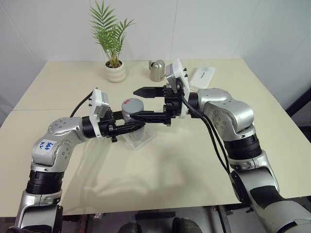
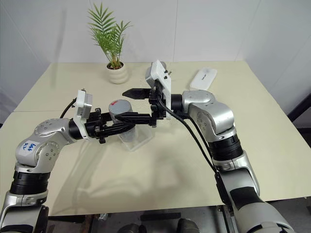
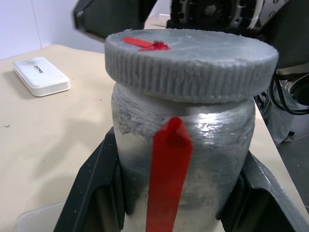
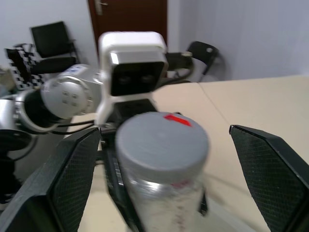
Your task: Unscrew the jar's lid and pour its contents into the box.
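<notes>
Left gripper point(image 3: 169, 212) clamped on jar point(image 3: 183, 159), lid point(image 3: 193, 60) on; right gripper point(image 4: 164, 159) jaws wide apart astride lid, apparently not touching.

you see the jar point(image 3: 193, 140) is see-through, its lid point(image 3: 193, 63) matt grey with ribbed edge; the box point(image 1: 141, 138) is clear plastic.

My left gripper point(image 1: 130, 125) sits at centre-left of the head view, fingers clamped tight and pointing right. My right gripper point(image 1: 143, 103) reaches in from the right, level, pointing left, its fingers point(image 4: 72, 179) spread wide, one above the other.
</notes>
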`<state>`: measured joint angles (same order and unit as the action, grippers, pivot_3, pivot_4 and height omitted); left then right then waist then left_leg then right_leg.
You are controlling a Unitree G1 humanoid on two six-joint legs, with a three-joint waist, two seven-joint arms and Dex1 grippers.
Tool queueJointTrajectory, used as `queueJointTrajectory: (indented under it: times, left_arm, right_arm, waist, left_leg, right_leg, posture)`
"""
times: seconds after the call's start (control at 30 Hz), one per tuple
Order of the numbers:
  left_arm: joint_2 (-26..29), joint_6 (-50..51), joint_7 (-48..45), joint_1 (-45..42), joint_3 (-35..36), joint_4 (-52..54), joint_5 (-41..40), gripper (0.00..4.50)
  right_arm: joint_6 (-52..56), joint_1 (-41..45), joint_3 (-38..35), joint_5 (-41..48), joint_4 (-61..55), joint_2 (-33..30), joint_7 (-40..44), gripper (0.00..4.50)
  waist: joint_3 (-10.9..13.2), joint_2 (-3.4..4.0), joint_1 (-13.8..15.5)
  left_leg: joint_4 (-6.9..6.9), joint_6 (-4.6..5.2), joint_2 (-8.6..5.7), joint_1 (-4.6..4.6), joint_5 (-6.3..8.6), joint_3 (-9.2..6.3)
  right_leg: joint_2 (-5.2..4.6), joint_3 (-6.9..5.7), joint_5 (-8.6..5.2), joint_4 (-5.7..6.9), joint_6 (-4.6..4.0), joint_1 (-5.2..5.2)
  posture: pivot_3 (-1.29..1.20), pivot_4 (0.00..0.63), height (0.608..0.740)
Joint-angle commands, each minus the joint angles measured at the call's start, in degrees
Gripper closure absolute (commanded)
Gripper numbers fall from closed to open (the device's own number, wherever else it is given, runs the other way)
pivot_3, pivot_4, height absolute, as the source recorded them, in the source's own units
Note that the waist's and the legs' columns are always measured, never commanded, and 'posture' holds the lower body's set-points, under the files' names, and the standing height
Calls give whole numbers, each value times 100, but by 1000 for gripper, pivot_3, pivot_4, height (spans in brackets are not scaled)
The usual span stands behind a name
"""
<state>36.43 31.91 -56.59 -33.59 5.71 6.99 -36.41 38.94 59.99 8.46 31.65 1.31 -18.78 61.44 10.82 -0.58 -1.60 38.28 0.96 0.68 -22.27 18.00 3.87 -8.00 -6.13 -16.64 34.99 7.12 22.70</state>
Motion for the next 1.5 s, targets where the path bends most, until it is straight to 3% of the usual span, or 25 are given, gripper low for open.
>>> queueJointTrajectory:
  times: [0.03,0.77,0.87,1.0,1.3,1.43,1.5]
  left_arm:
    - [60,-30,-30,-37,148,175,-99,2587]
    - [64,-45,-21,20,137,222,-80,2587]
    - [68,-54,-25,22,143,214,-76,2587]
    - [78,-62,-30,34,153,214,-75,2587]
    - [105,-39,-38,153,193,281,-69,2587]
    - [122,-5,11,295,270,385,-121,2587]
    - [150,23,51,402,369,440,-176,2587]
  right_arm:
    - [48,5,-139,274,-352,-34,172,25]
    - [126,374,158,-122,174,310,-281,25]
    - [140,366,147,-111,174,314,-283,645]
    - [269,364,-9,70,130,379,-344,1926]
    - [1531,492,-1383,1911,-163,797,-955,1926]
    - [915,6,-1278,1198,-319,348,-1180,1926]
    - [56,-457,-1066,353,-186,-55,-1256,1926]
  waist:
    - [0,0,3]
    - [0,0,6]
    - [0,0,2]
    - [0,0,2]
    - [0,0,2]
    - [-3,-5,17]
    - [-5,-8,33]
  left_leg:
    - [0,0,0,0,0,-1]
    - [0,0,-2,-1,0,-2]
    - [0,0,-2,-1,0,-2]
    - [0,0,-1,-1,0,-2]
    - [-2,0,-1,-1,0,-5]
    - [-2,0,-2,0,0,-6]
    - [0,2,-7,-2,1,-6]
  right_leg:
    - [0,0,0,0,0,0]
    - [-1,0,0,1,0,1]
    - [-1,0,0,1,0,1]
    - [-1,0,0,1,0,1]
    - [-1,-1,0,2,0,1]
    - [-1,-1,0,2,0,0]
    - [-5,1,0,0,0,-1]
  posture:
    - [0,150,740]
    - [0,150,740]
    - [0,150,740]
    - [0,150,740]
    - [0,150,740]
    - [0,150,740]
    - [0,150,740]
